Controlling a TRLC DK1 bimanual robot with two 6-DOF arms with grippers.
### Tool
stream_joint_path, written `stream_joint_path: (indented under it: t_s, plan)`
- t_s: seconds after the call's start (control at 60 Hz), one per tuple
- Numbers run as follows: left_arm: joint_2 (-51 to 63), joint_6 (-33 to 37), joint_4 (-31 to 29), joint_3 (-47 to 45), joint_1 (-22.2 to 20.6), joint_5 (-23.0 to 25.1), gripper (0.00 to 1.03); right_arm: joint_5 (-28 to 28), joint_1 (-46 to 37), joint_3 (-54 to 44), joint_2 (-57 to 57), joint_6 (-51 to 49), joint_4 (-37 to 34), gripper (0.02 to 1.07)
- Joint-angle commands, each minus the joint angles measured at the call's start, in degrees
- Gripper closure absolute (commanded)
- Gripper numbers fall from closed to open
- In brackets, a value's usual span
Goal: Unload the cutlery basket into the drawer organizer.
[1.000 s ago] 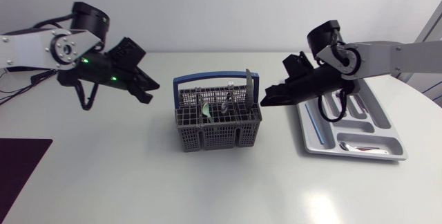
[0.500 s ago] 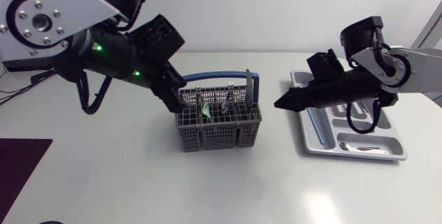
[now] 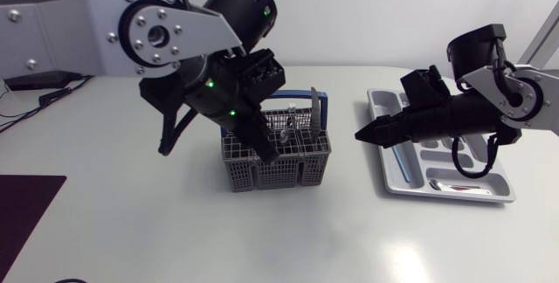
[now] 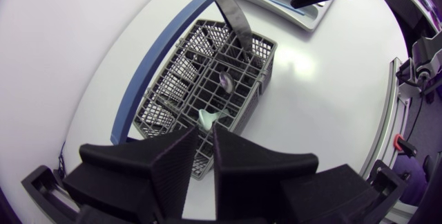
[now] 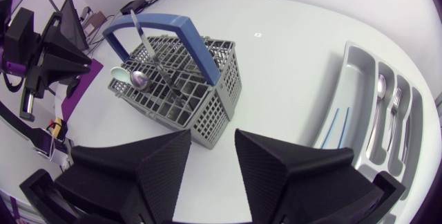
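Note:
The grey cutlery basket (image 3: 278, 156) with a blue handle (image 3: 324, 105) stands mid-table. In it are an upright knife (image 3: 313, 110), a spoon (image 4: 226, 80) and a pale green utensil (image 4: 210, 118). My left gripper (image 3: 265, 150) hangs over the basket's left half, its fingers (image 4: 176, 162) a narrow gap apart and holding nothing. My right gripper (image 3: 362, 134) is open and empty, pointing at the basket (image 5: 181, 91) from between it and the grey drawer organizer (image 3: 395, 182). The organizer (image 5: 359, 58) holds a spoon (image 5: 379, 86), a fork (image 5: 397, 102) and blue sticks (image 5: 334, 124).
A dark purple mat (image 3: 22, 209) lies at the table's front left corner. Bare white tabletop stretches in front of the basket and the organizer.
My left arm swung right from the table's left side to above the basket. My right gripper drew back from the basket toward the organizer, and its fingers spread apart.

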Motion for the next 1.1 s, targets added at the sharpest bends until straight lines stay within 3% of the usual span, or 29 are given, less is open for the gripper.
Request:
stream_joint_path:
  t_s: [0.0, 0.3, 0.767, 1.083]
  plan:
    - [2.36, -2.63, -0.97, 2.23, -1.58, -2.64, 0.65, -0.08, -0.35, -2.00, -0.59, -1.08, -0.64, 0.57]
    - [8.95, -4.74, -3.61, 5.40, -2.99, -7.65, 0.65, -0.43, -0.70, -2.97, -1.12, -1.08, -0.37, 0.57]
    - [12.64, -5.35, -3.78, 7.86, -1.76, -9.49, 0.62, -1.66, -2.37, -3.58, -1.30, -2.05, -0.37, 0.57]
    - [10.35, -6.06, -8.53, 12.34, -0.35, -8.88, 0.60, -1.66, -2.45, -3.41, -1.30, -2.14, -0.29, 0.56]
